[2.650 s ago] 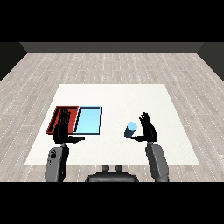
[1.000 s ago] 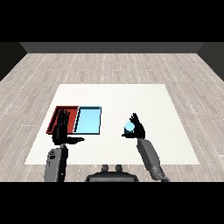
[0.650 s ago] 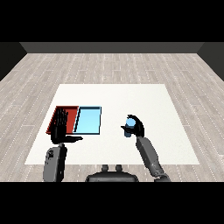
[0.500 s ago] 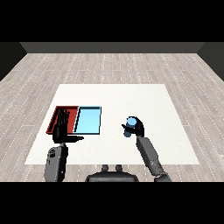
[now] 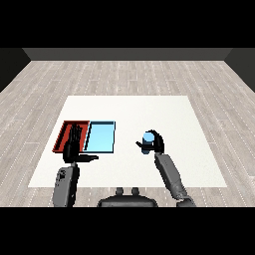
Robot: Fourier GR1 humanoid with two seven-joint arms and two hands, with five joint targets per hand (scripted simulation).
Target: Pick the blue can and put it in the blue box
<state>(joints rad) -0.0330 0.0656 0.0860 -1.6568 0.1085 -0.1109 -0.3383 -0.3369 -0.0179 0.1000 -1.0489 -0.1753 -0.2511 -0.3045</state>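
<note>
Head view: right robot hand (image 5: 155,143) curls round unlabelled blue can (image 5: 147,140).

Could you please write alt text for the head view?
The right hand curls round a blue can above a white table. To its left lie a light blue tray and a red tray, with the open left hand raised over the red one.
</note>
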